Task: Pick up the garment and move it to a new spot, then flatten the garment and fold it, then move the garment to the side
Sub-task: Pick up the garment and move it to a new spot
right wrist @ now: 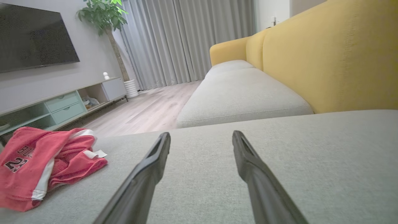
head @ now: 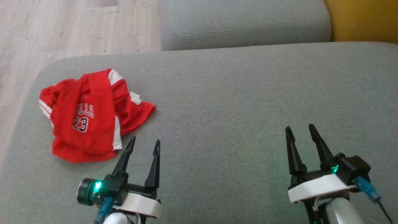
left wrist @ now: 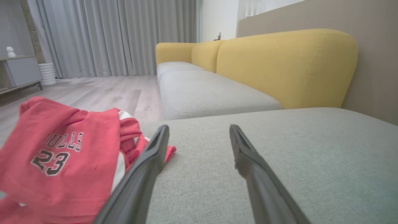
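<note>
The garment (head: pixel 90 115) is a red jersey with white trim and the number 23, lying crumpled on the left part of the grey sofa seat (head: pixel 236 99). My left gripper (head: pixel 145 142) hovers open just to the right of its near edge, with nothing between the fingers. In the left wrist view the garment (left wrist: pixel 59 149) lies left of the left finger (left wrist: pixel 146 168). My right gripper (head: pixel 300 128) stands open over bare cushion far to the right. From the right wrist view the garment (right wrist: pixel 40 165) sits at the far left.
A second grey seat cushion (head: pixel 245 25) lies beyond, with yellow backrests (left wrist: pixel 286 65) on the right. Wooden floor (head: pixel 62 28) runs past the seat's left edge. A TV (right wrist: pixel 34 37), a low cabinet (right wrist: pixel 59 105) and a plant (right wrist: pixel 105 18) stand across the room.
</note>
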Robot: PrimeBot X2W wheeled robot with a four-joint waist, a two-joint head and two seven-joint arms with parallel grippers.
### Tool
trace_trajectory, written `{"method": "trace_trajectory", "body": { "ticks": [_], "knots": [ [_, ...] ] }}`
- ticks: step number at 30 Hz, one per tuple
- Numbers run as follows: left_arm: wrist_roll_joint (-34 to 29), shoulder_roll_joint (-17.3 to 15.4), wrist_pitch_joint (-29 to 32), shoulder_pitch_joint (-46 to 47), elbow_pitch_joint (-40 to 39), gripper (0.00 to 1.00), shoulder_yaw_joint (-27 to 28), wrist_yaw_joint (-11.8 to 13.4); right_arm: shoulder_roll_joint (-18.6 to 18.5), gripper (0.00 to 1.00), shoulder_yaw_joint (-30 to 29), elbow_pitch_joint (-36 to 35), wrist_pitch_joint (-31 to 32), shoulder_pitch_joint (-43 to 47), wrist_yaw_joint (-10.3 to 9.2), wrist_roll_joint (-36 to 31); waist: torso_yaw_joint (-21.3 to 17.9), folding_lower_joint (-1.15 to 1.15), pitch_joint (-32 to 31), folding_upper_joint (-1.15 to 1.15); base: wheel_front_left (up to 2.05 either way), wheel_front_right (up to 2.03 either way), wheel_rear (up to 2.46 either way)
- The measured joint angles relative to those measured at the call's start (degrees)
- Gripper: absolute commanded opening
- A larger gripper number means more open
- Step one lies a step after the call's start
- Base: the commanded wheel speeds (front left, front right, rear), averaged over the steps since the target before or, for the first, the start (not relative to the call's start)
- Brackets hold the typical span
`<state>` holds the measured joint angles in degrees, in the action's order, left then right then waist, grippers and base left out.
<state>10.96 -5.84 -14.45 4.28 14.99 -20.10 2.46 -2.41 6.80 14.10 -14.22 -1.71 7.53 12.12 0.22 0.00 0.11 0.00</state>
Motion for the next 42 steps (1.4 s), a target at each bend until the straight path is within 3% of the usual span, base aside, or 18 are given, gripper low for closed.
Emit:
{"method": "trace_trajectory", "body": {
  "ticks": [35,42],
  "knots": [
    [-2.4,-0.5,0.0,-4.7,1.2,1.00,4.8,-0.9,-0.1,1.00,6.5,-2.0,-0.1,2.6,0.00,2.9,23.1,0.00,-4.2,0.00,0.00,0.00,0.00],
    [-2.4,-0.8,0.0,-4.8,1.2,1.00,4.8,-0.9,-0.1,1.00,7.2,-2.1,-0.1,2.6,0.00,3.1,24.6,-0.01,-4.5,0.00,0.00,0.00,0.00]
  ]
}}
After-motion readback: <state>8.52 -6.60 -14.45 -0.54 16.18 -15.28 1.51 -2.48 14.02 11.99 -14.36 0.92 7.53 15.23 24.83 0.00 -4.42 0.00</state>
